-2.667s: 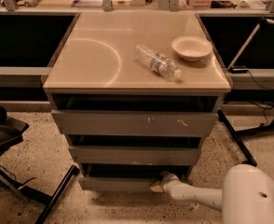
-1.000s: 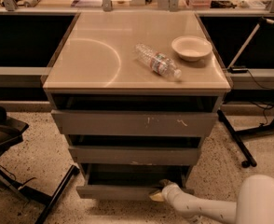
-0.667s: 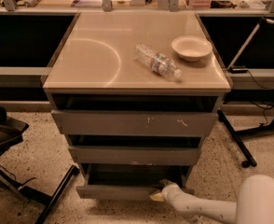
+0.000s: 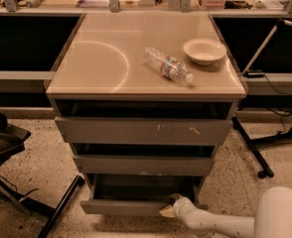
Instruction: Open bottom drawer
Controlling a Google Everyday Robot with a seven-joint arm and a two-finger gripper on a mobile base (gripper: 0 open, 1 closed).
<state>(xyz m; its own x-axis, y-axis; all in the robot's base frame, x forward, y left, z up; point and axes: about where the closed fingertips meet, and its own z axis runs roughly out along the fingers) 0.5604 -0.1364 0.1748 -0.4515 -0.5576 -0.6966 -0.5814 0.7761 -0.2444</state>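
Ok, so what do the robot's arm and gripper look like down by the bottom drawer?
The arm is smooth, white and tubular, widening into a rounded white shell. The gripper, at the front edge of the bottom drawer, has a pale yellowish tip. No cables show.

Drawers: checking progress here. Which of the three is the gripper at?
The bottom drawer, the lowest one. The gripper sits at its front edge, right of centre; the middle drawer and scratched top drawer are above it.
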